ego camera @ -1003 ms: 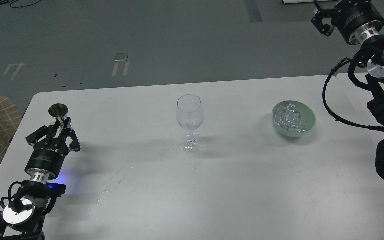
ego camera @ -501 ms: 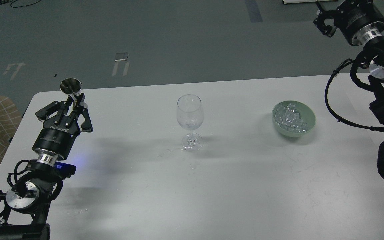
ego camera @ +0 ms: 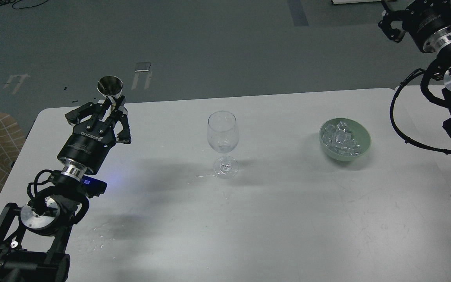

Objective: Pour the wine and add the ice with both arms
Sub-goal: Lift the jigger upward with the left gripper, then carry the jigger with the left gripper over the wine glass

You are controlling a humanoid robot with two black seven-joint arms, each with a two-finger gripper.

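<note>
Between left fingers (ego camera: 112, 111): steel jigger (ego camera: 110, 87).

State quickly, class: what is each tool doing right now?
Left tool: closed on the metal measuring cup.
Right tool: cannot be told; seen small and dark.

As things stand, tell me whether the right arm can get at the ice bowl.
Probably yes: the right pincer hangs high beyond the table's far edge, and nothing stands between it and the green bowl of ice.
</note>
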